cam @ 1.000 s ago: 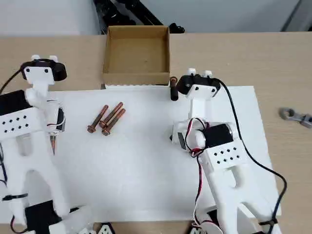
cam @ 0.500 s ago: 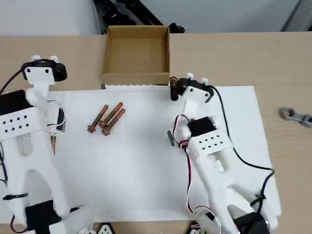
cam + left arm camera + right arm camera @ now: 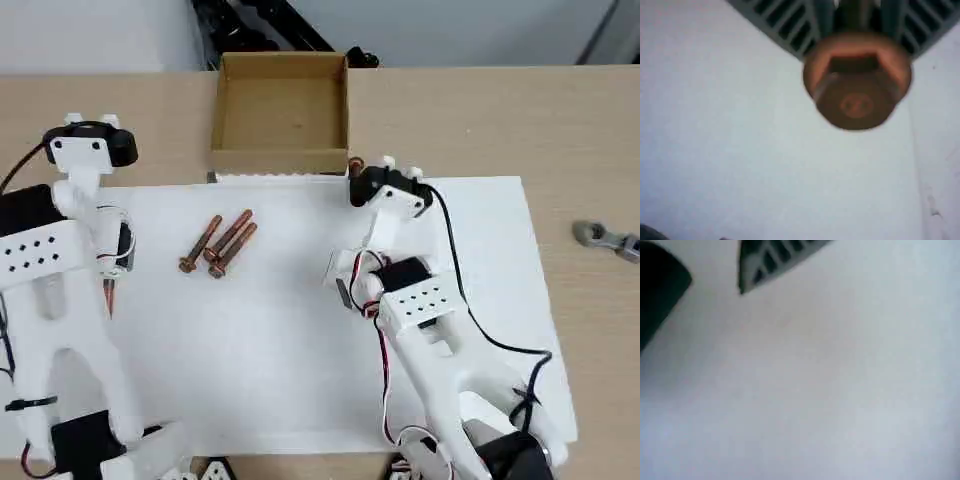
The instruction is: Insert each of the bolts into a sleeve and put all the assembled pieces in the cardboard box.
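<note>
Copper-brown and six-sided, the head of a bolt (image 3: 857, 87) shows big in the left wrist view, with the left jaws pinching it from both sides. The high view shows the rest of that bolt (image 3: 108, 296), hanging point down from the left arm (image 3: 75, 250) over the white sheet (image 3: 280, 380), close to the sheet's left edge. Three more bolts (image 3: 218, 243) lie side by side on the sheet, two of them touching, between the left arm and the cardboard box (image 3: 280, 160). The box sits on the counter (image 3: 560, 120) right against the far edge of the sheet. A short dark piece with a copper end (image 3: 355, 175) lies just beside the box's near right corner, next to the top joint of the right arm (image 3: 420, 300). I cannot tell what that piece is. The right wrist view shows the sheet from close up, and a dark blurry shape (image 3: 657, 290) I cannot name. I cannot tell if the right jaws are spread or pressed together. There is a wide bare stretch of sheet between the two arms and in front of them. A small metal tool (image 3: 600, 237) lies on the counter, well apart from the sheet's right edge.
</note>
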`<act>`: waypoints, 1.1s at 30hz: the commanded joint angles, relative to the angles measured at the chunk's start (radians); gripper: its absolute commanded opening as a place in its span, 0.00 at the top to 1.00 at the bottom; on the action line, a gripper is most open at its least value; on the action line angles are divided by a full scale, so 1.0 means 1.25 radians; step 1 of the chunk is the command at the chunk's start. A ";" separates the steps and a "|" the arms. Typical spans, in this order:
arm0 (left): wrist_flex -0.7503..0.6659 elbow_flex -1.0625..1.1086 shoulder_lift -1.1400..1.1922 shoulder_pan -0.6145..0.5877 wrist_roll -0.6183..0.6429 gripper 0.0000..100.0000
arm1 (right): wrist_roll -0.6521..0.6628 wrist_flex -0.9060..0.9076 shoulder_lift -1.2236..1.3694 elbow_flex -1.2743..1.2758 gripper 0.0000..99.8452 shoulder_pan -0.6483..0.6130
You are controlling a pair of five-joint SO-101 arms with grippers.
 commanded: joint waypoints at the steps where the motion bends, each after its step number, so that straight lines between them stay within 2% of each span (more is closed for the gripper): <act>1: 0.017 -0.033 -0.045 -0.006 0.001 1.00 | -0.039 -0.064 -0.002 0.016 0.85 -0.002; 8: 0.017 -0.033 -0.045 -0.006 0.001 1.00 | -0.055 -0.087 0.004 0.026 0.85 -0.002; 17: 0.017 -0.033 -0.045 -0.007 0.001 1.00 | -0.058 -0.088 0.126 0.021 0.85 0.036; 29: 0.017 -0.033 -0.045 -0.007 0.001 1.00 | -0.055 -0.115 0.138 0.020 0.85 0.036; 33: 0.017 -0.033 -0.045 -0.007 0.001 1.00 | -0.052 -0.115 0.138 0.020 0.95 0.034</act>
